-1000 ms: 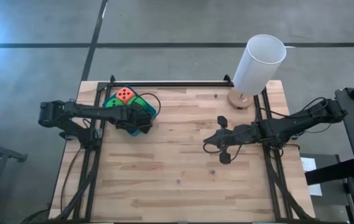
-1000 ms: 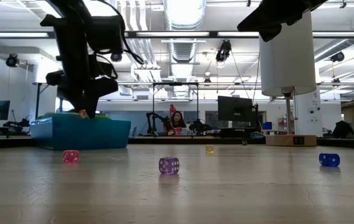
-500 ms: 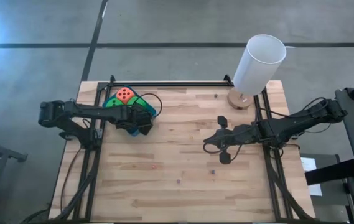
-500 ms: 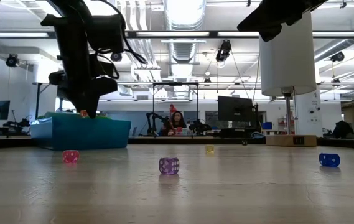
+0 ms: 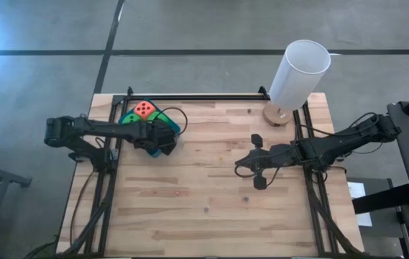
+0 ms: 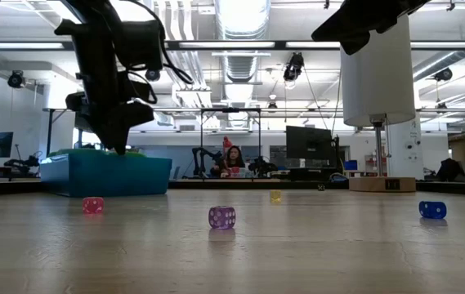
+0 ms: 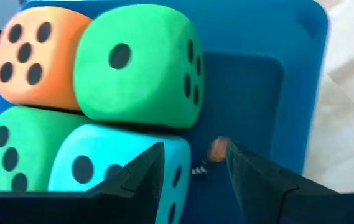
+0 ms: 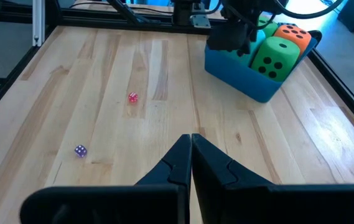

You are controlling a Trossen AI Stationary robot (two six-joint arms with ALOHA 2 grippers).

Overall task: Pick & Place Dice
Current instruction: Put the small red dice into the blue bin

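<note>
Four foam dice lie packed in the blue tray (image 7: 270, 74) at the table's far left: an orange-red one (image 7: 30, 56), two green (image 7: 136, 65) (image 7: 12, 149) and a teal one (image 7: 102, 155). My left gripper (image 7: 195, 152) hangs open over the tray's near right part (image 5: 162, 144), beside the teal die. A small orange bit (image 7: 219, 148) lies on the tray floor beyond its fingertips. My right gripper (image 8: 191, 140) is shut over the table's right middle (image 5: 240, 165), holding nothing.
Small dice lie on the wood: a pink one (image 8: 132, 97), a purple one (image 8: 80, 150), a yellow one (image 6: 274, 196) and a blue one (image 6: 432, 209). A tall white cylinder (image 5: 299, 74) on a wooden base stands at the far right. Black rails edge the table.
</note>
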